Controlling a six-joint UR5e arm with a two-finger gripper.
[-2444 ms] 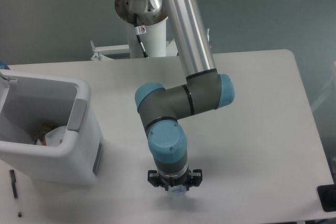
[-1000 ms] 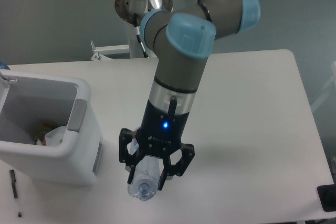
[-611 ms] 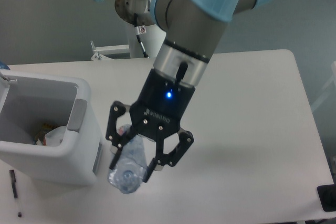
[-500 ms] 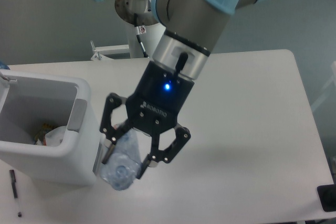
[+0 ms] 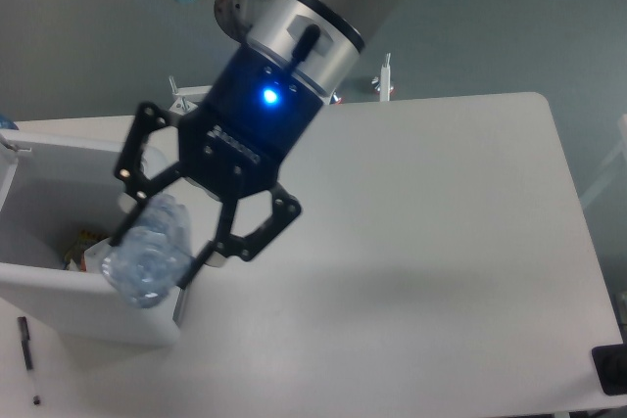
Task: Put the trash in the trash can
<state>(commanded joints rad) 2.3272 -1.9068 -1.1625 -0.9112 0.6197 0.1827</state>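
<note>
My gripper [image 5: 152,259] is raised high and close to the camera, shut on a crushed clear plastic bottle [image 5: 149,252], a piece of the trash. The bottle hangs over the right rim of the white trash can [image 5: 44,232] at the left of the table. Inside the can a crumpled whitish wrapper [image 5: 95,254] and some coloured scraps show at the bottom. The gripper and bottle hide the can's right wall and its grey handle panel.
A thin black pen [image 5: 28,359] lies on the table in front of the can at the lower left. A dark object [image 5: 610,367] sits at the table's lower right edge. The arm's base column stands behind the table's far edge.
The gripper took hold of the bottle on the table, lifted it, and carried it up and leftward until it hangs over the trash can's rim.
</note>
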